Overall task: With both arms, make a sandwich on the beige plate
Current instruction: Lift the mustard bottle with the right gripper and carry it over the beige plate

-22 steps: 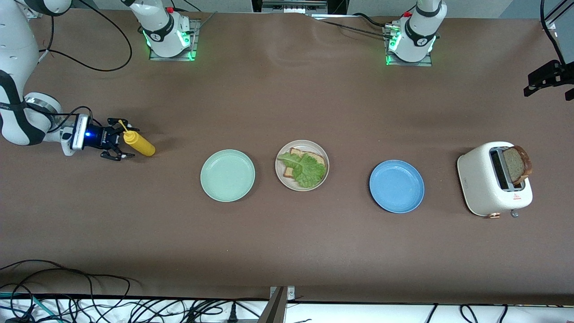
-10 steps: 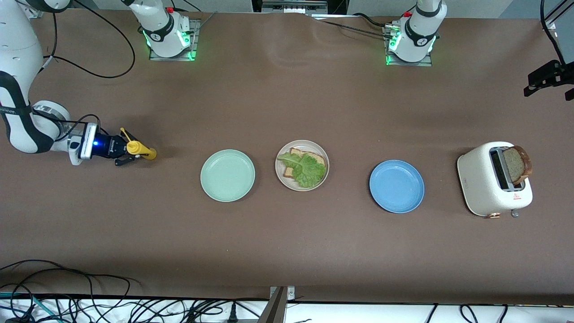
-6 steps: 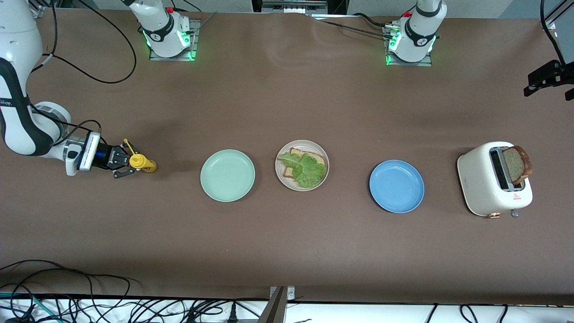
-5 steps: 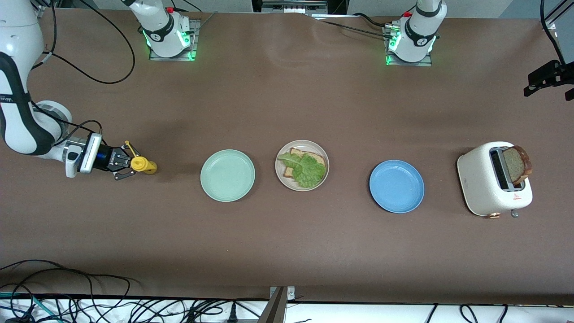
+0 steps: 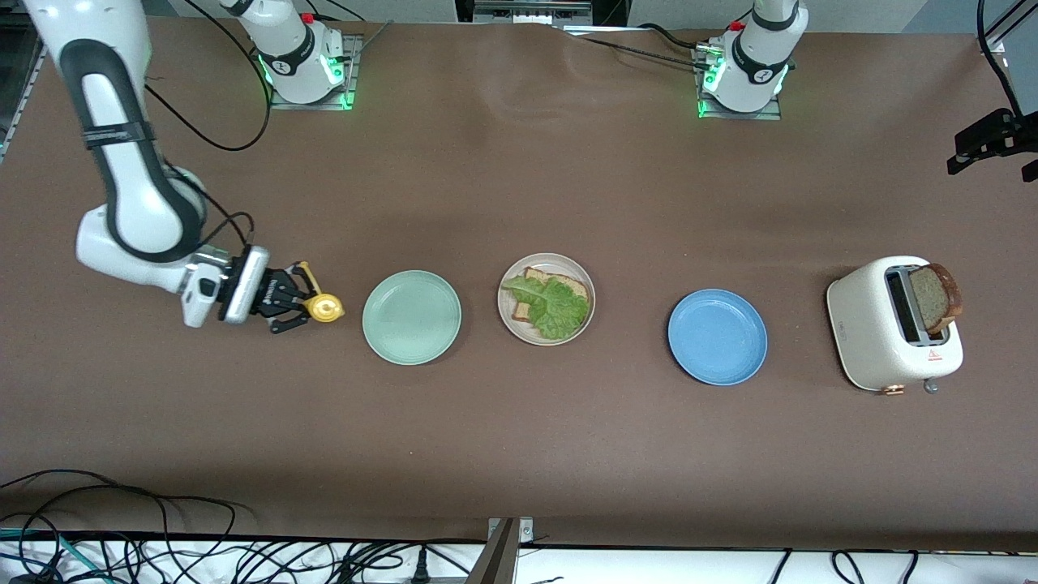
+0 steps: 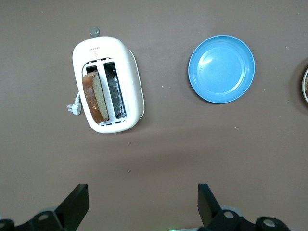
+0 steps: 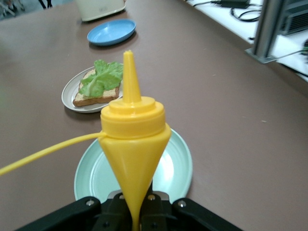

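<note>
A slice of bread topped with a lettuce leaf (image 5: 553,305) lies on the beige plate (image 5: 559,261) at the table's middle; the right wrist view shows the lettuce (image 7: 102,77) and the plate (image 7: 67,98) too. A second slice of bread (image 5: 937,296) stands in the toaster (image 5: 884,341). My right gripper (image 5: 298,297) is shut on a yellow squeeze bottle (image 5: 325,307), held above the table beside the mint green plate (image 5: 412,317). The bottle (image 7: 134,139) points its nozzle toward the plates. My left gripper (image 6: 141,207) hangs open and empty, high over the table by the toaster (image 6: 108,84).
A blue plate (image 5: 718,337) sits between the beige plate and the toaster. The mint green plate (image 7: 178,168) lies just beside the bottle. Loose cables (image 5: 122,535) run along the table edge nearest the front camera.
My right gripper closed on the yellow bottle near the right arm's end of the table, then carried it to the mint green plate's edge. The left arm has not moved.
</note>
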Action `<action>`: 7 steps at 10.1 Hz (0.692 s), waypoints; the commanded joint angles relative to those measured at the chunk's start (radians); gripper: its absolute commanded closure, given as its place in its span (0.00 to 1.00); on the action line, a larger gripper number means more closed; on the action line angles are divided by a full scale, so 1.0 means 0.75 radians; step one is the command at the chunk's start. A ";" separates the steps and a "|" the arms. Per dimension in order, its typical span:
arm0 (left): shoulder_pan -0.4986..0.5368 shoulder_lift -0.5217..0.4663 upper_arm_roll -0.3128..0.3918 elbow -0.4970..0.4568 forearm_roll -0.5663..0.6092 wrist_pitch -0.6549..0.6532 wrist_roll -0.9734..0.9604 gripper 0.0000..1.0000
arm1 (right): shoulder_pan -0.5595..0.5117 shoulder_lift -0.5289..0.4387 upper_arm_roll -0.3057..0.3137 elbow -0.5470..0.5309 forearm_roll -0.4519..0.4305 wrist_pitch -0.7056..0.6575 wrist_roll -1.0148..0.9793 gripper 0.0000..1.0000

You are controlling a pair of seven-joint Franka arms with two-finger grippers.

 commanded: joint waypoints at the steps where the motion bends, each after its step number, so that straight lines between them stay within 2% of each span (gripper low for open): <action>1: 0.008 0.011 -0.003 0.033 -0.017 -0.025 0.015 0.00 | 0.292 -0.047 -0.125 -0.042 -0.012 0.114 0.157 1.00; 2: 0.008 0.011 -0.001 0.033 -0.017 -0.025 0.015 0.00 | 0.462 -0.045 -0.216 -0.034 -0.014 0.177 0.220 1.00; 3: 0.008 0.011 -0.003 0.033 -0.017 -0.025 0.015 0.00 | 0.680 -0.033 -0.345 -0.028 -0.016 0.252 0.286 1.00; 5: 0.008 0.011 -0.001 0.033 -0.017 -0.025 0.015 0.00 | 1.120 0.055 -0.684 0.017 -0.044 0.310 0.427 1.00; 6: 0.008 0.011 -0.001 0.033 -0.017 -0.025 0.015 0.00 | 1.304 0.120 -0.848 0.072 -0.134 0.302 0.517 1.00; 7: 0.008 0.011 -0.003 0.033 -0.017 -0.025 0.015 0.00 | 1.432 0.183 -0.940 0.113 -0.210 0.292 0.625 1.00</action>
